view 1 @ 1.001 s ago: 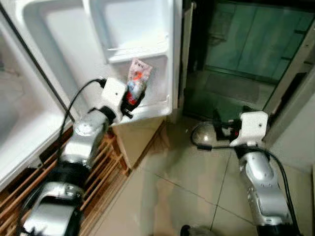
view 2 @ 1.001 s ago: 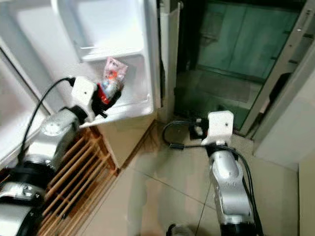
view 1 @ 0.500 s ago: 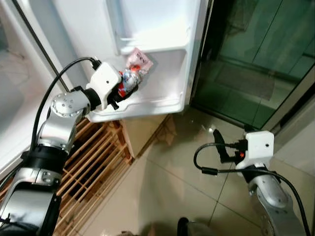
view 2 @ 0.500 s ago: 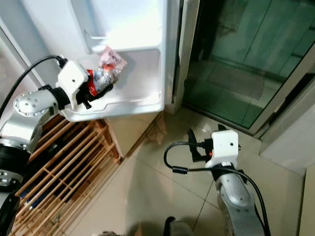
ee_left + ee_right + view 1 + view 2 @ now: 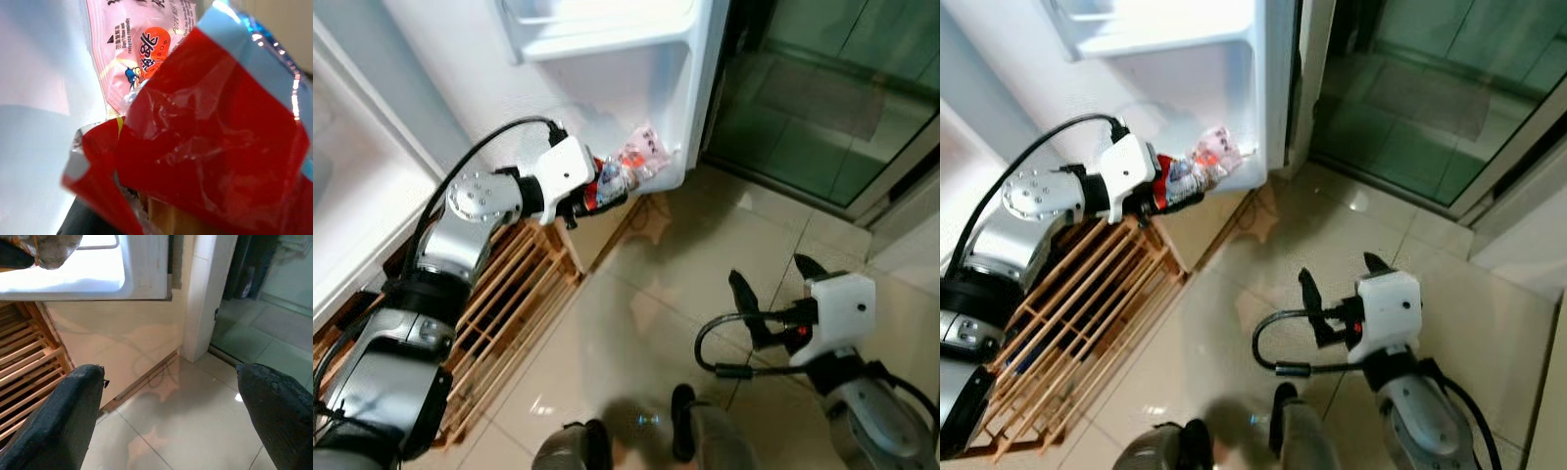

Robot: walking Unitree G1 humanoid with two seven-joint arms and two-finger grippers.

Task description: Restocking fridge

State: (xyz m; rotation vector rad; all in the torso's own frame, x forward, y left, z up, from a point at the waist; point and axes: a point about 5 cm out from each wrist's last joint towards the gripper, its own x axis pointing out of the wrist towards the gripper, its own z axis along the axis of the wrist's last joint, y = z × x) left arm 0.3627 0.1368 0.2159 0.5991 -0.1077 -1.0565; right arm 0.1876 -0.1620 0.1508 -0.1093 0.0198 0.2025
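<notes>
The left hand (image 5: 592, 196) is reaching up to the lowest shelf of the open fridge door (image 5: 636, 108), and its black fingers are gripping a bundle of snack packets (image 5: 625, 174) by the red end. The bundle is lying tilted, its pink and clear end pointing toward the outer edge of the door, just above the bottom lip of the door shelf (image 5: 661, 181); whether it is resting on the shelf or hanging clear of it cannot be told. In the left wrist view a crinkled red wrapper (image 5: 210, 147) is sitting close to the lens, with a pink packet (image 5: 142, 54) bearing printed characters behind it against the white door liner. The right hand (image 5: 773, 294) is hanging low over the glossy tiled floor (image 5: 646, 323), well apart from the fridge, with its two black fingers (image 5: 58, 416) spread wide and nothing between them. A slatted wooden rack (image 5: 499, 323) is standing beneath the door, beside the left arm. To the right of the door, a dark glass panel (image 5: 822, 88) is showing a green tint.
</notes>
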